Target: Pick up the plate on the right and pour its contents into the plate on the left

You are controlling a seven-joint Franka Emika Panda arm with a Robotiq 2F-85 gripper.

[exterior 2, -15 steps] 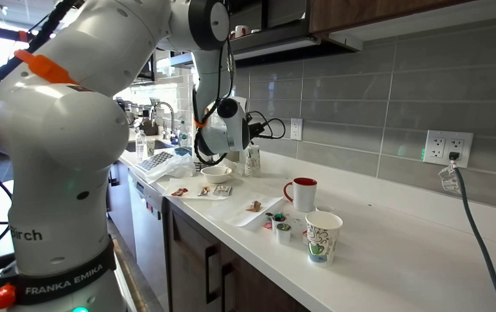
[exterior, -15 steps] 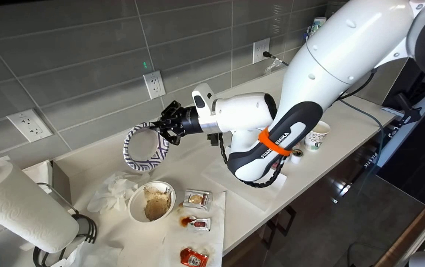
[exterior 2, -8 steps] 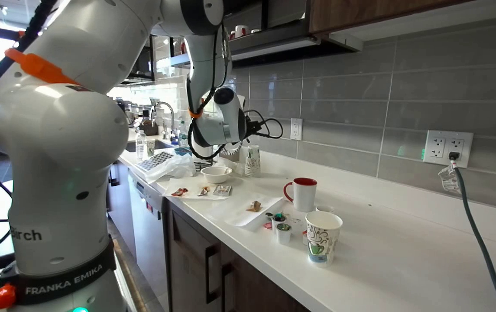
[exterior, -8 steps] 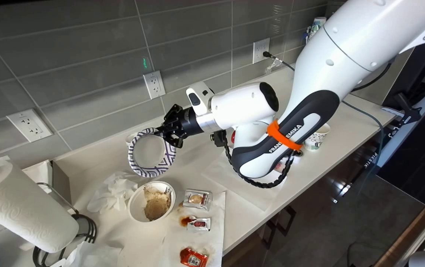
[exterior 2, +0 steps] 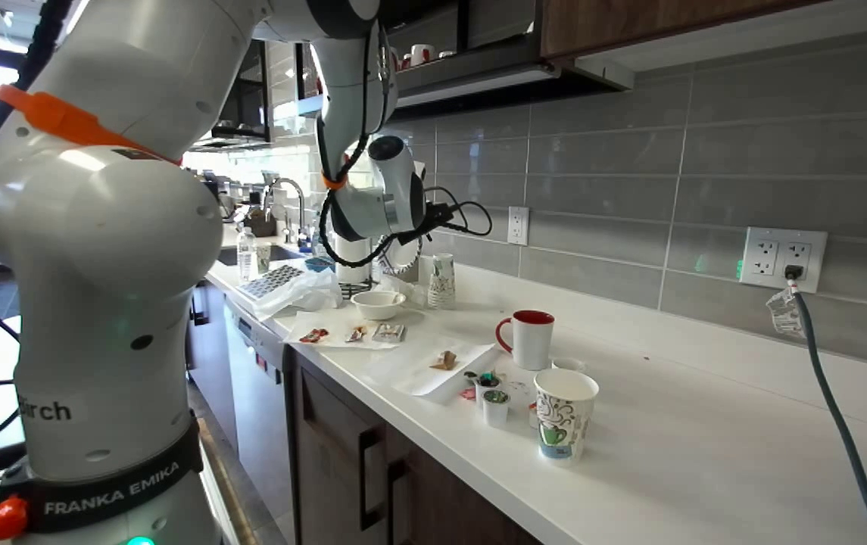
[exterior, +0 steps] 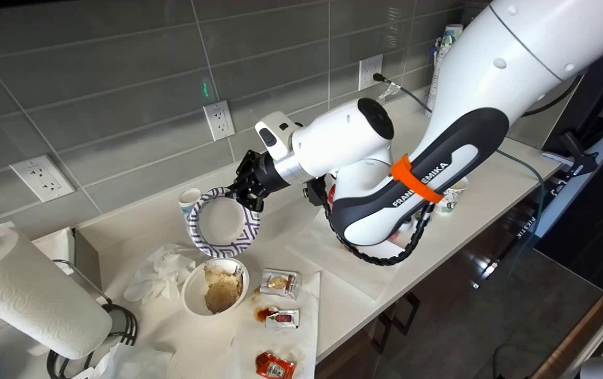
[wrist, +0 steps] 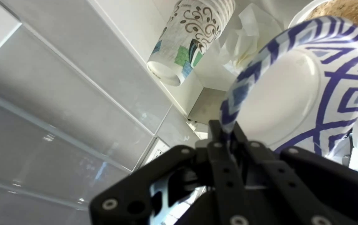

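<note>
While its rim is pinched by the claw [wrist: 227, 131], the patterned paper plate [exterior: 222, 222] is held tilted above the bench [exterior 2: 706, 409], near the white bowl [exterior: 193, 293] of tan-brown food [exterior: 222, 295]. As nothing is seen on the plate, the pour is judged finished; levelling seems due next. Sauce packets [exterior: 276, 367] are strewn alongside; grey tiles [exterior 2: 600, 155] are seen behind.

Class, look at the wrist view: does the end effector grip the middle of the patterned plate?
No, the end effector grips the patterned plate by the rim, away from its white middle.
</note>
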